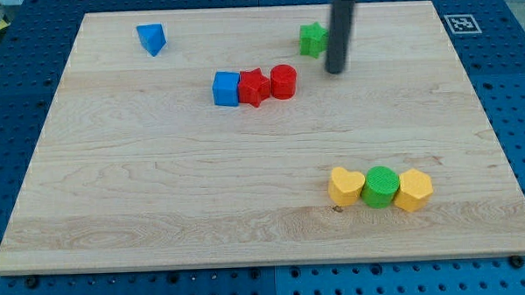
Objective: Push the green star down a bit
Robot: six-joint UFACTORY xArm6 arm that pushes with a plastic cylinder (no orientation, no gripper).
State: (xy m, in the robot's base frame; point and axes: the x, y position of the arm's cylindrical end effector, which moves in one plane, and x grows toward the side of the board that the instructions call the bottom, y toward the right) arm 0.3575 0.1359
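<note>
The green star (311, 39) lies near the view's top, right of centre, on the wooden board (159, 186). My tip (335, 71) is at the end of the dark rod, just right of the star and slightly below it. The rod overlaps the star's right edge in the view; I cannot tell whether they touch.
A blue triangular block (152, 38) sits at the top left. A blue cube (226, 87), a red star (253, 86) and a red cylinder (283, 81) form a row in the middle. A yellow heart (345, 187), a green cylinder (380, 186) and a yellow hexagon (413, 189) form a row at the bottom right.
</note>
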